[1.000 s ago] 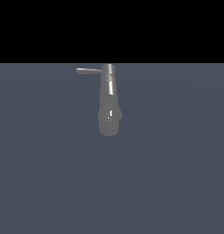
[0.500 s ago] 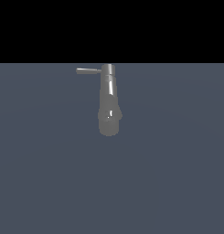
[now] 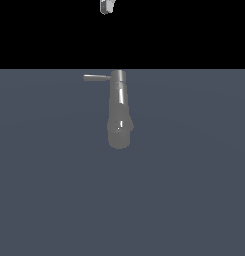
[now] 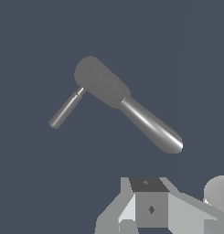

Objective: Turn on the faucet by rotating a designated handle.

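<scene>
My claw (image 3: 108,7) hung far above, grip unclear; the handle (image 3: 97,77) looked rigid, slick, best pushed near its tip.

From the exterior view I can only see a small white tip of my gripper (image 3: 108,6) poking in at the very top edge, high up against the black background, with the rest of the arm out of frame. On the wrist view the grey-and-white body of the gripper (image 4: 152,208) fills the lower edge, with a dark square block at its middle and a rounded grey part off to one side. I can't make out the fingertips in either view, so I can't say how the jaws stand.
</scene>
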